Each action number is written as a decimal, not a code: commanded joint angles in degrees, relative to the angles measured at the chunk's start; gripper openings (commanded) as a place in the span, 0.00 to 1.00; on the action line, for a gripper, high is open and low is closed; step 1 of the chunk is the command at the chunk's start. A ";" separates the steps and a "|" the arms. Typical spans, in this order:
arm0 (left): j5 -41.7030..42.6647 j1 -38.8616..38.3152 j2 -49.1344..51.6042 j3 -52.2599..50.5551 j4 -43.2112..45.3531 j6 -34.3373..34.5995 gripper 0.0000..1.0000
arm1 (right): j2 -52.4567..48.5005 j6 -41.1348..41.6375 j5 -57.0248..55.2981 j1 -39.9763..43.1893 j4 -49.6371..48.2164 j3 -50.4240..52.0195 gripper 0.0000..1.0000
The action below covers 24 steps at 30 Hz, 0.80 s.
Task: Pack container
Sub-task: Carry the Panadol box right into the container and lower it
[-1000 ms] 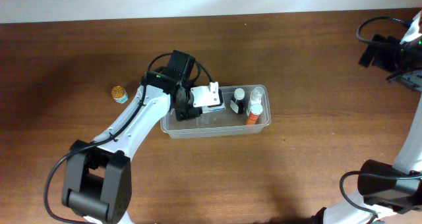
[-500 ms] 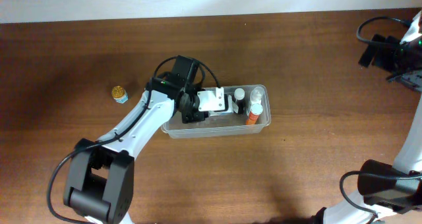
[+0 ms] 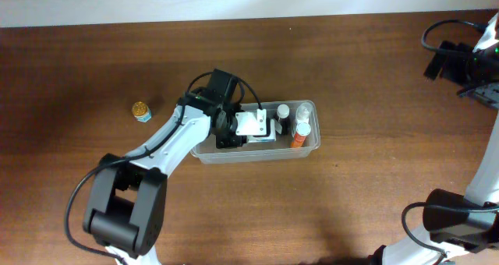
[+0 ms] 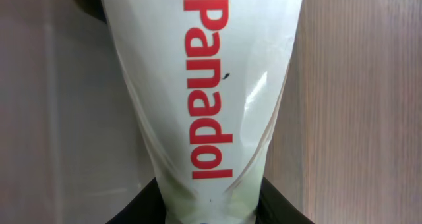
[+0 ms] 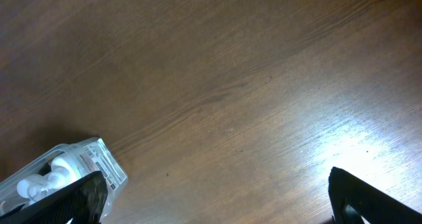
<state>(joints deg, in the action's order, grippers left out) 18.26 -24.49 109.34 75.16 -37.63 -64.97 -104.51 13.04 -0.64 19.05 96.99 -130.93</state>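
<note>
Over one container [image 3: 310, 147] with three bottles [image 3: 298, 139]: left gripper [image 3: 235, 130] tight on one Panadol packet [image 4: 204, 85]; right gripper [image 5: 217, 199] spread.

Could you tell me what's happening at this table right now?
The left gripper is shut on a white Panadol packet, holding it over the clear container, beside the bottles at its right end. The right gripper is open, empty, off to the side. One small yellow-capped bottle stands outside on the table.

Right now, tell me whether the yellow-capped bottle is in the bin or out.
Out. The yellow-capped bottle sits on the table, left of the bin, clear of its rim.
</note>
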 commanded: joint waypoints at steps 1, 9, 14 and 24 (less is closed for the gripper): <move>1.49 -0.13 0.81 -0.44 0.17 -1.36 0.41 | 1.60 -0.39 -0.48 0.11 0.31 -0.87 0.99; 0.87 -0.13 0.81 -0.44 0.35 -1.33 0.54 | 1.60 -0.39 -0.48 0.11 0.31 -0.87 0.99; 0.85 -0.13 0.81 -0.44 0.42 -1.33 0.57 | 1.60 -0.39 -0.48 0.11 0.31 -0.87 0.98; 0.76 -0.13 -0.83 2.69 0.72 2.75 0.59 | 1.60 -0.39 -0.48 0.09 0.33 -0.87 0.98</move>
<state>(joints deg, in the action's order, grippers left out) 18.24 -24.49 109.69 75.31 -37.04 -64.82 -104.51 13.08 -0.64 19.05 96.99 -130.93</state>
